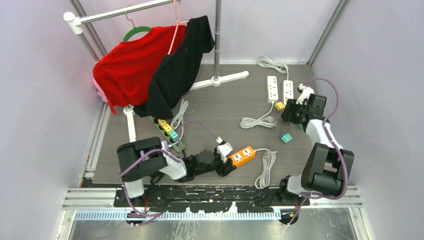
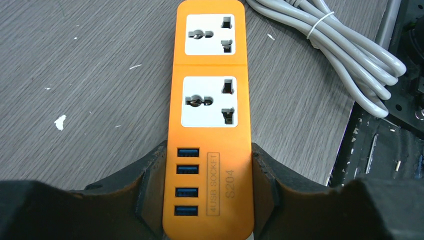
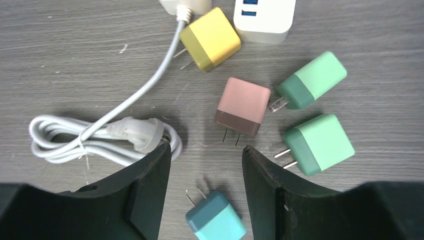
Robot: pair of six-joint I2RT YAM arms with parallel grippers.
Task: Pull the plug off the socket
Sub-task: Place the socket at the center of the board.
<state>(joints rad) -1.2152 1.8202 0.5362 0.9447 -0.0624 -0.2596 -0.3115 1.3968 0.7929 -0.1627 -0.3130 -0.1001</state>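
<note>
An orange power strip (image 1: 242, 156) lies near the table's front. In the left wrist view the strip (image 2: 210, 115) shows two empty sockets and several blue USB ports. My left gripper (image 2: 208, 148) is shut on its USB end, seen from above (image 1: 227, 162) too. My right gripper (image 3: 206, 150) is open and empty, hovering at the right (image 1: 291, 116). A teal plug (image 3: 216, 219) lies loose on the table between its fingers. It also shows in the top view (image 1: 286, 137). No plug sits in the orange strip.
Loose plugs lie near the right gripper: yellow (image 3: 210, 39), pink (image 3: 242, 106), two green (image 3: 313, 80) (image 3: 318, 144). White strips (image 1: 272, 89) and a coiled white cable (image 3: 100, 140) lie nearby. A green strip (image 1: 167, 131) and a clothes rack (image 1: 217, 50) stand at the left.
</note>
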